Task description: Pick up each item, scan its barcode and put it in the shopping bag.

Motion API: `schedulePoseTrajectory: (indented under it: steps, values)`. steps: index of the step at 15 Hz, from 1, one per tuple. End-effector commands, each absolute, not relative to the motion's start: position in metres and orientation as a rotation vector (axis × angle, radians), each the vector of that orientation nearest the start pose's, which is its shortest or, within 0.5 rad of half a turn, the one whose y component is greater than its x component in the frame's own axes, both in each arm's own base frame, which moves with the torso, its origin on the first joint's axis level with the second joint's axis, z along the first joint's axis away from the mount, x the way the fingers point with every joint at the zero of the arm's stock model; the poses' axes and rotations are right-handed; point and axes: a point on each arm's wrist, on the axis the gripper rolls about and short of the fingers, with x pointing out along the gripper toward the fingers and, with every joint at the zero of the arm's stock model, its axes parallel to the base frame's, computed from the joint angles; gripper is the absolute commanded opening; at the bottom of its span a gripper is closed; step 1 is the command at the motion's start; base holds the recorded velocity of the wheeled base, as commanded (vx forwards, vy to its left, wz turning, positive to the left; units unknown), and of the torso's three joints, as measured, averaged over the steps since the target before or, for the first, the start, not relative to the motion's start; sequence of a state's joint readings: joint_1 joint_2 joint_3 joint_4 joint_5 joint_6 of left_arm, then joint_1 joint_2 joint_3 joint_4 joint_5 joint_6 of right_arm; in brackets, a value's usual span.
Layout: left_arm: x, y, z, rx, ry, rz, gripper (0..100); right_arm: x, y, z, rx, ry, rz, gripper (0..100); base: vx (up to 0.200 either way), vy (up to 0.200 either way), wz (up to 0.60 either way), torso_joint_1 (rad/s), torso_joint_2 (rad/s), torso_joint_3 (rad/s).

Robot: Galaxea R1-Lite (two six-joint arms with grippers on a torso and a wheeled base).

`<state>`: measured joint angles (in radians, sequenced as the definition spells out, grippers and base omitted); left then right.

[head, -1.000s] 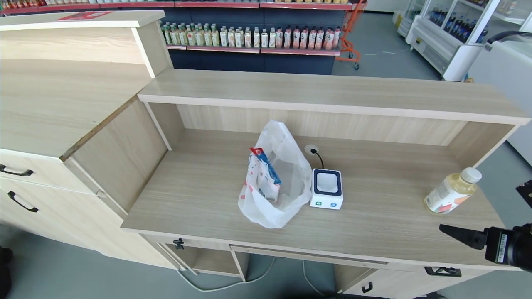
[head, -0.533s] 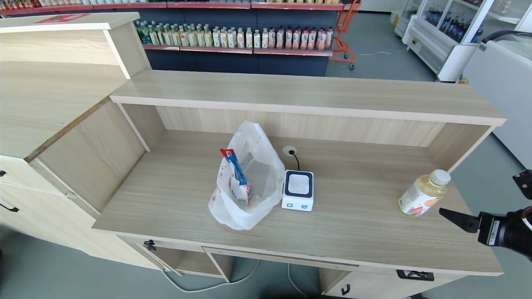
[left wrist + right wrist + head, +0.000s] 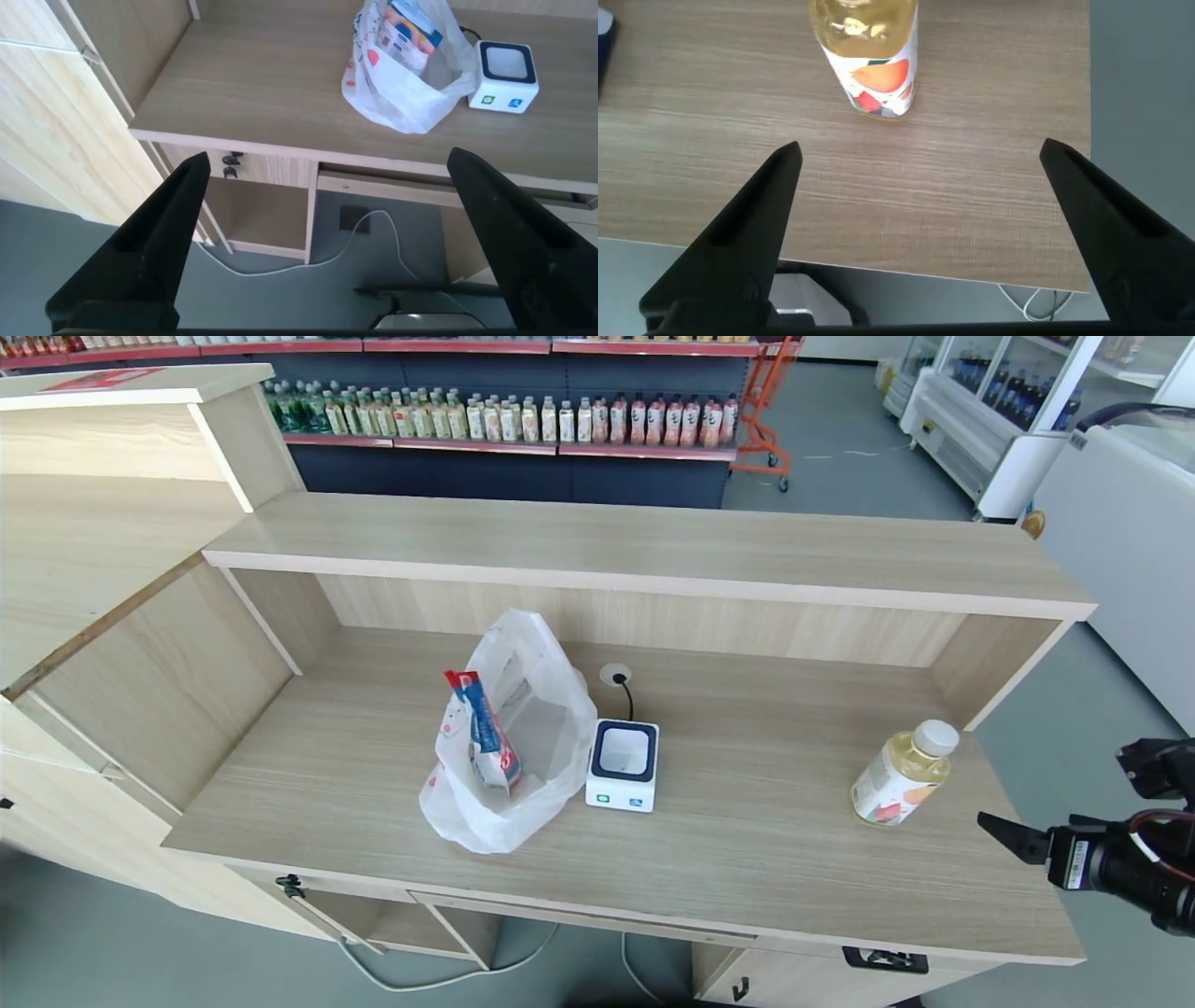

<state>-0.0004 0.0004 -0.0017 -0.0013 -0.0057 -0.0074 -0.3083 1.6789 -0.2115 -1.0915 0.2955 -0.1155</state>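
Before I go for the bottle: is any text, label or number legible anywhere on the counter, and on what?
No text reads clearly in any view.
Bottle label: orange fruit picture, print too blurred.
Packet in the shopping bag: print too small.
Scanner front: green and blue icons, no legible words.
Red sign on the raised counter top: unreadable.

Bottle (image 3: 901, 779), ahead of the black right gripper (image 3: 920, 147) fingers (image 3: 738, 243): pale yellow, white cap, white label with orange-red fruit print. Counter (image 3: 747, 859): light woodgrain. Bag (image 3: 551, 737): translucent white. Scanner (image 3: 623, 765): white, navy frame.
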Motion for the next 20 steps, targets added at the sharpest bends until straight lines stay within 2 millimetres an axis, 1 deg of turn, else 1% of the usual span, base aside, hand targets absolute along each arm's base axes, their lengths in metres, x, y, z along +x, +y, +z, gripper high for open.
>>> schedulePoseTrajectory:
  steps: [1,3,4,5,7,8,12,13,14,16,19,20]
  values:
    - [-0.023,0.000,0.076,-0.008,-0.003,-0.006,100,0.216,-0.065,0.060,0.013,0.434,0.005,100,0.000,0.000,0.00,0.000,0.00,0.000]
    - [-0.023,0.000,0.076,-0.008,-0.003,-0.006,100,0.227,-0.061,0.034,-0.001,0.393,0.035,100,0.000,0.000,0.00,0.000,0.00,0.000]
    - [-0.023,0.000,0.076,-0.008,-0.003,-0.006,100,0.230,-0.061,0.017,0.019,0.453,0.040,100,0.000,0.000,0.00,0.000,0.00,0.000]
    - [-0.023,0.000,0.076,-0.008,-0.003,-0.006,100,0.232,-0.061,0.022,0.028,0.430,0.038,100,0.000,0.000,0.00,0.000,0.00,0.000]
    - [-0.023,0.000,0.076,-0.008,-0.003,-0.006,100,0.236,-0.055,0.023,0.048,0.420,0.059,100,0.000,0.000,0.00,0.000,0.00,0.000]
    - [-0.023,0.000,0.076,-0.008,-0.003,-0.006,100,0.242,-0.053,0.024,0.042,0.401,0.070,100,0.000,0.000,0.00,0.000,0.00,0.000]
    - [-0.023,0.000,0.076,-0.008,-0.003,-0.006,100,0.287,-0.043,0.033,-0.003,0.262,0.126,100,0.000,0.000,0.00,0.000,0.00,0.000]
    - [-0.023,0.000,0.076,-0.008,-0.003,-0.006,100,0.295,-0.041,0.033,-0.011,0.246,0.129,100,0.000,0.000,0.00,0.000,0.00,0.000]
    - [-0.023,0.000,0.076,-0.008,-0.003,-0.006,100,0.307,-0.036,0.033,-0.021,0.221,0.117,100,0.000,0.000,0.00,0.000,0.00,0.000]
    - [-0.023,0.000,0.076,-0.008,-0.003,-0.006,100,0.316,-0.030,0.029,-0.017,0.213,0.120,100,0.000,0.000,0.00,0.000,0.00,0.000]
    - [-0.023,0.000,0.076,-0.008,-0.003,-0.006,100,0.334,-0.018,0.020,0.012,0.203,0.142,100,0.000,0.000,0.00,0.000,0.00,0.000]
    - [-0.023,0.000,0.076,-0.008,-0.003,-0.006,100,0.341,-0.018,0.019,0.010,0.186,0.138,100,0.000,0.000,0.00,0.000,0.00,0.000]
